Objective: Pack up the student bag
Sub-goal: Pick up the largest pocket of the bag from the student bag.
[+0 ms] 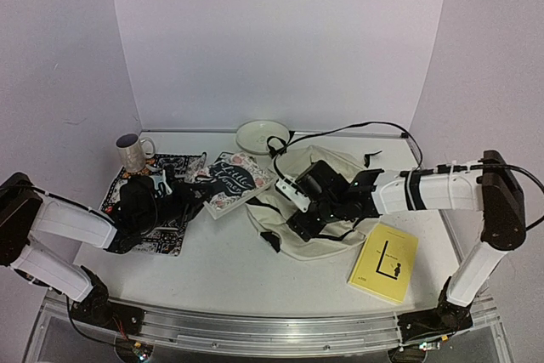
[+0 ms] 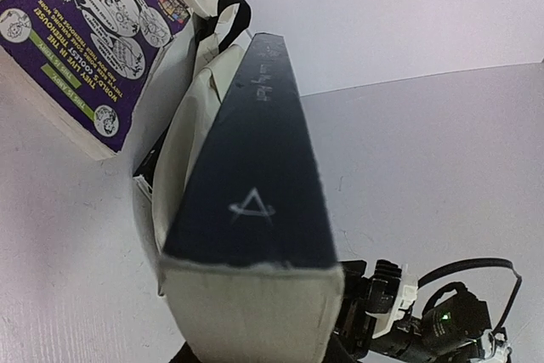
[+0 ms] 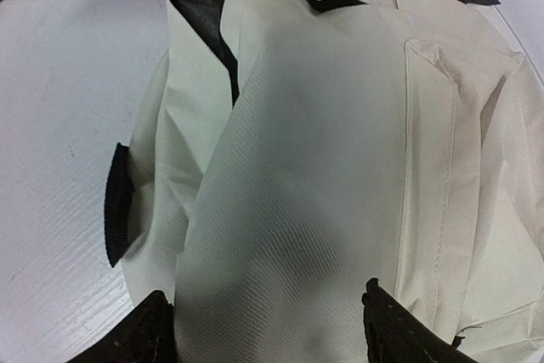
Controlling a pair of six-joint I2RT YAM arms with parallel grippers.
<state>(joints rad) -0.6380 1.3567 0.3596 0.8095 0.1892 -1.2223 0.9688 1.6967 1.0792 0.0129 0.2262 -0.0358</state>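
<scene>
One book (image 1: 240, 178) clamped by left tool (image 1: 195, 194); right tool (image 3: 272, 333) gapes over student bag (image 3: 323, 167).

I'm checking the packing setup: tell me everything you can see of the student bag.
The student bag is a large cream backpack of soft, woven-looking fabric with black straps and tabs. It lies slumped and creased, right of centre on the table, with a dark gap showing at one end. The right hand hovers open over it; contact is unclear.

Bright even light; wrist views bulge, soft shadow across student bag (image 3: 297, 167).
</scene>
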